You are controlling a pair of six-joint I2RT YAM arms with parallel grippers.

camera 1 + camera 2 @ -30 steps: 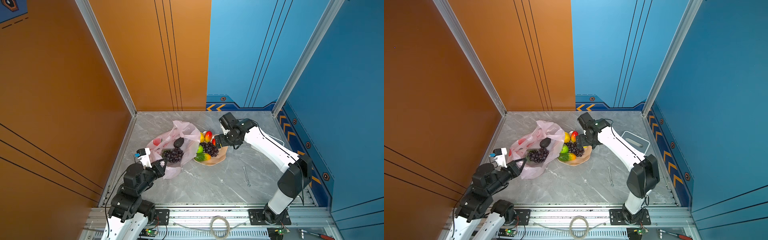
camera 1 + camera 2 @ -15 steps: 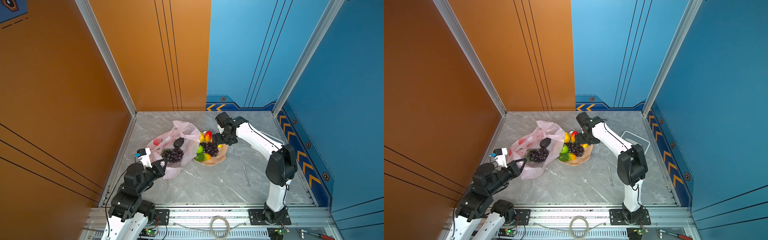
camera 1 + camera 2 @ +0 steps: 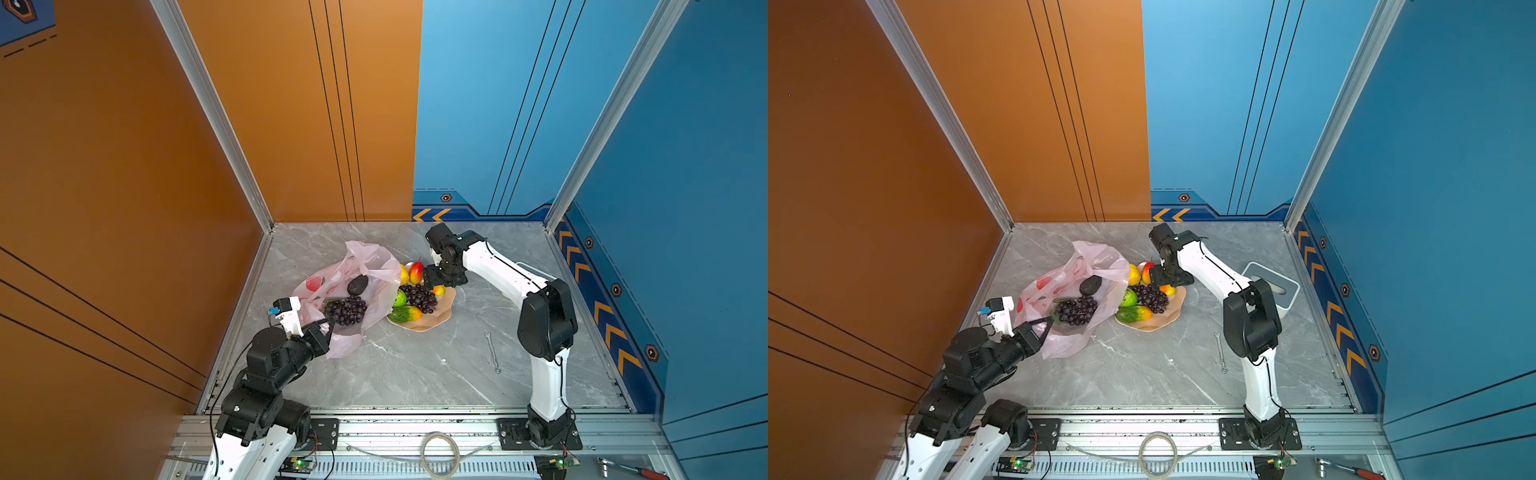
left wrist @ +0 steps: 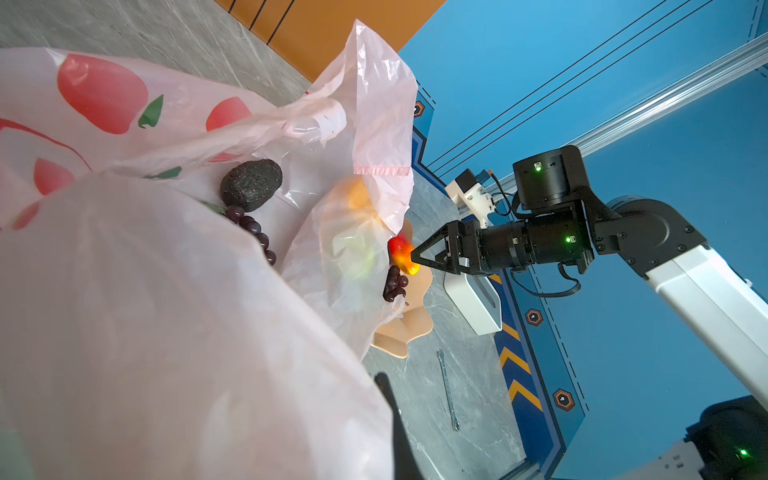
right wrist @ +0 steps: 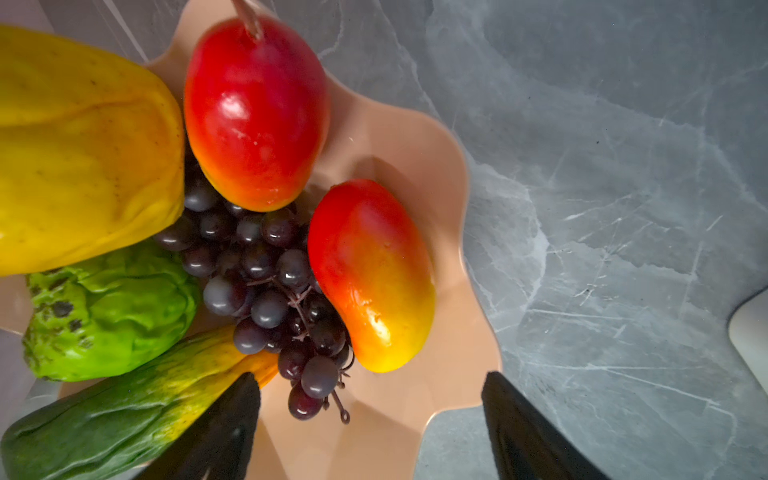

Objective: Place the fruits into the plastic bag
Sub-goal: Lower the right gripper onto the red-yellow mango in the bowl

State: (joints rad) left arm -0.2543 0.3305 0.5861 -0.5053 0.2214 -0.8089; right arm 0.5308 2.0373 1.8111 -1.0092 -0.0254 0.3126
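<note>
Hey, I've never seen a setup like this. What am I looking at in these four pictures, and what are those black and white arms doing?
This is a two-armed robot at a marble table; each arm ends in a two-finger gripper. Two pictures look down from overhead; the other two come from cameras on the arms' wrists. On the table lie a pink plastic bag, already containing an avocado and a grape bunch, a peach bowl of toy fruits, and a small wrench. The left gripper is shut on the bag's edge. The right gripper is open and empty, poised at a red-yellow fruit in the bowl.
</note>
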